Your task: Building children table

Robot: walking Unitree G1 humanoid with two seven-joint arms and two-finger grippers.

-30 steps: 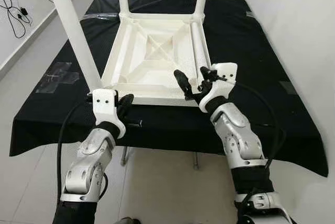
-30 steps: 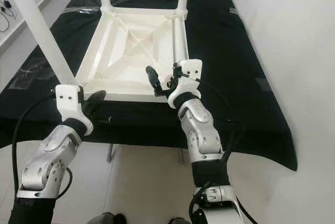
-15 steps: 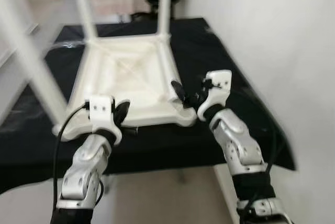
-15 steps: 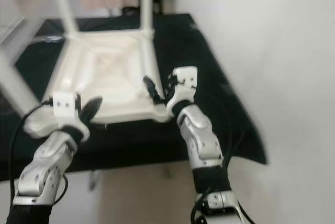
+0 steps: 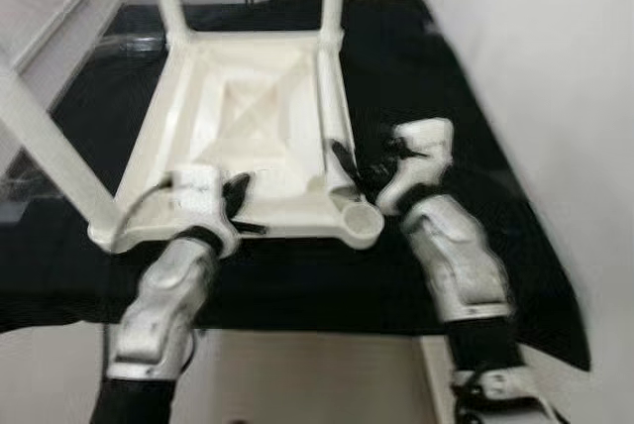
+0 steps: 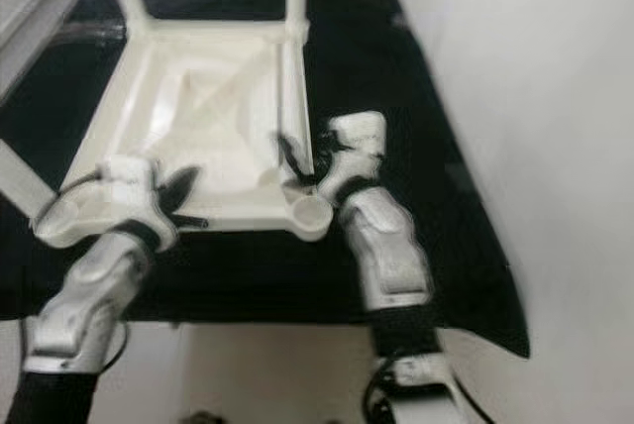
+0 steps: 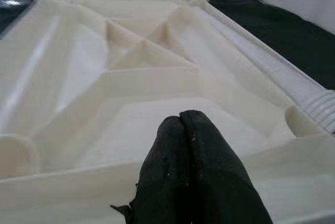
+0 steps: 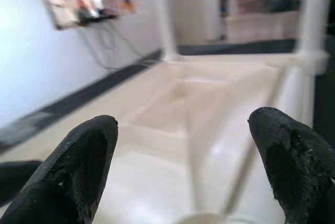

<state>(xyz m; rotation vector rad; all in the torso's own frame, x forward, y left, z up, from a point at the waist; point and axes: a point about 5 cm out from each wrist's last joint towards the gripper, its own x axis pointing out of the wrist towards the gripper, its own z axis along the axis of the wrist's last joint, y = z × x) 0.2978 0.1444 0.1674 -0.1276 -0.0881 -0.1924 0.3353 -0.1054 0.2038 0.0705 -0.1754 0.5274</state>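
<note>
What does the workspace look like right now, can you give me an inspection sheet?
Surface: black cloth over a bench; tape patches blurred at its left side.
Job's things: white table upside down on the cloth, three legs screwed in; near right socket without a leg.
Clutter: nothing seen.
End effectors: left end effector shut, at the table's near rim; right end effector open, fingers spread just above the rim by the socket.
Cables: black cable on the left wrist.
Surroundings: white wall on the right, pale floor below.
</note>
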